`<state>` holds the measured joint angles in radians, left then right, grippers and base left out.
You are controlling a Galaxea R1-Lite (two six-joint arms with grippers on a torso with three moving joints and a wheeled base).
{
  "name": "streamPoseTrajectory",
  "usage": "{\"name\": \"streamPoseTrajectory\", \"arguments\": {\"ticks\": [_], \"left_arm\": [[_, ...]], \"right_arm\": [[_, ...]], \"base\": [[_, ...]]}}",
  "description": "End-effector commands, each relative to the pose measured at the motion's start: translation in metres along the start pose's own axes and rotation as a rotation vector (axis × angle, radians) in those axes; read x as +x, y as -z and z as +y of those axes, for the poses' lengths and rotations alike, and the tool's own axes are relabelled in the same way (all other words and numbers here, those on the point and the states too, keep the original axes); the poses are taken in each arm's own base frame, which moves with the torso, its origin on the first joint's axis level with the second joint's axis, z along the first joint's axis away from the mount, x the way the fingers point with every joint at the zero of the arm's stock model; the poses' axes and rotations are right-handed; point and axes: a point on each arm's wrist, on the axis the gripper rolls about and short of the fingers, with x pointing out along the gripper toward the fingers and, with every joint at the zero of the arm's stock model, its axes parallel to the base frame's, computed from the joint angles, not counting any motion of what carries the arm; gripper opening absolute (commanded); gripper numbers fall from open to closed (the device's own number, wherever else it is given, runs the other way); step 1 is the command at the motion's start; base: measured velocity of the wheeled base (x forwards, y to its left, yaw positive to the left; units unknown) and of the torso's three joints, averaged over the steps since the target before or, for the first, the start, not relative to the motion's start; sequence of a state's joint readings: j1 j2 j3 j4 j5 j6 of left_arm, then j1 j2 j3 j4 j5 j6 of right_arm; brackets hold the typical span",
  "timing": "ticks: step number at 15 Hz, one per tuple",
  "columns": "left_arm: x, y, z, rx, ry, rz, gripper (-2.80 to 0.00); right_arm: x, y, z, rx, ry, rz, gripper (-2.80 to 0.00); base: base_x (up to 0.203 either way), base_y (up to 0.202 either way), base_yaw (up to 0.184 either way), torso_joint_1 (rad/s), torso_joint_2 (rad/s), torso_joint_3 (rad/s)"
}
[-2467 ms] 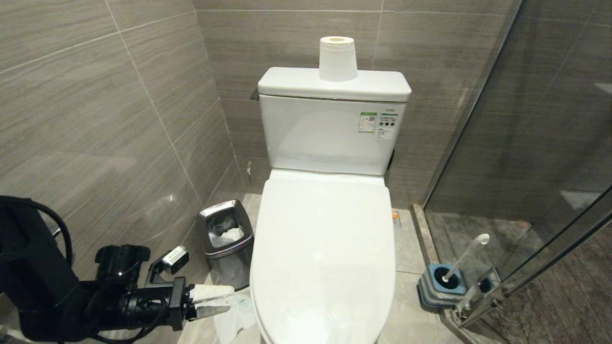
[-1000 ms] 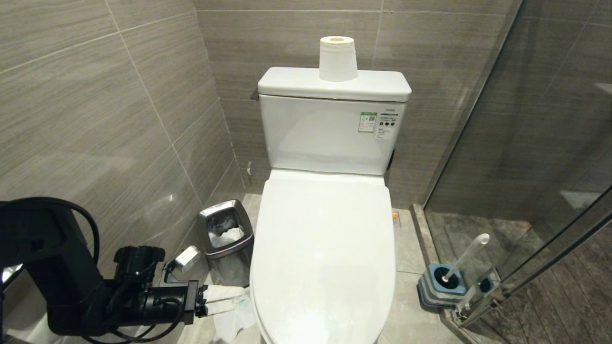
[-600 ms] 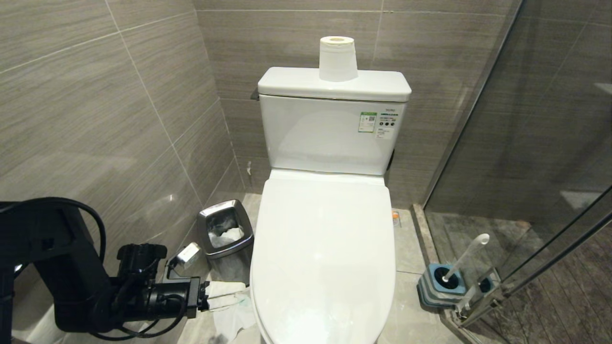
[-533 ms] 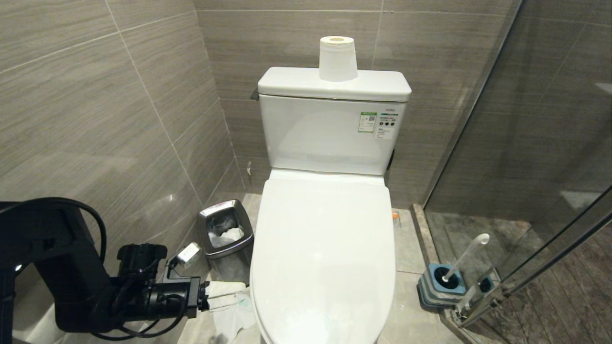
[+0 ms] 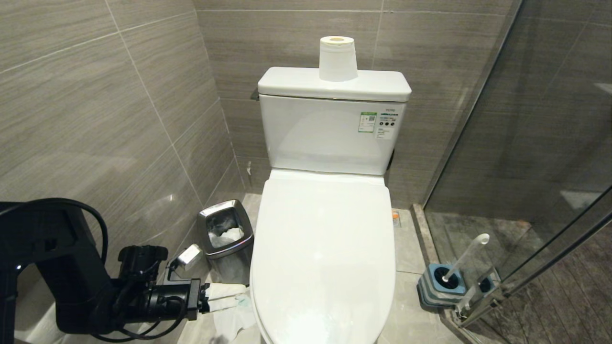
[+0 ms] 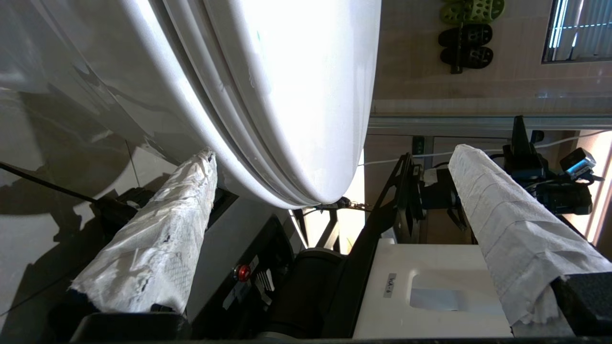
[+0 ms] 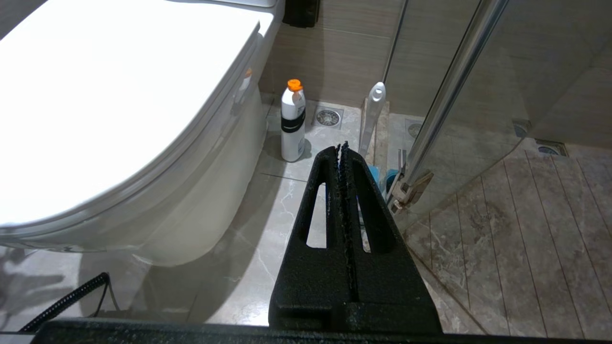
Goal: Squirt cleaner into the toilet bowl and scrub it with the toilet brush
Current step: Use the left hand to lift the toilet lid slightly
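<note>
Toilet (image 5: pixel 325 248) with lid down, left gripper (image 5: pixel 228 295) low beside its front edge, paper-wrapped fingers (image 6: pixel 158 248) spread wide, right gripper (image 7: pixel 342 149) fingers pressed together, cleaner bottle (image 7: pixel 292 122) on floor beside toilet, brush (image 5: pixel 466 258) upright in holder (image 5: pixel 442 284) by glass door (image 5: pixel 550 157).

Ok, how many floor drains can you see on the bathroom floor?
3. One round drain sits beside the cleaner near the wall; a second lies just behind the glass door; a third is farther inside the shower. Others could be hidden behind the toilet bowl.

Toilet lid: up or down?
Down. The toilet lid lies flat over the bowl; no basin shows, in the right wrist view too.
</note>
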<state>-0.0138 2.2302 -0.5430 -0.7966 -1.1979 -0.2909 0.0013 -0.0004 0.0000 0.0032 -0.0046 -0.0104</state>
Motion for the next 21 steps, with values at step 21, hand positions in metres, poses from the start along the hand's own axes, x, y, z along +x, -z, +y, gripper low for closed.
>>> {"name": "streamPoseTrajectory", "arguments": {"ticks": [21], "left_arm": [[0.002, 0.025, 0.013, 0.121, 0.011, -0.076, 0.0]], "right_arm": [[0.0, 0.0, 0.0, 0.0, 0.0, 0.002, -2.8]], "base": [[0.0, 0.0, 0.0, 0.0, 0.0, 0.0]]}}
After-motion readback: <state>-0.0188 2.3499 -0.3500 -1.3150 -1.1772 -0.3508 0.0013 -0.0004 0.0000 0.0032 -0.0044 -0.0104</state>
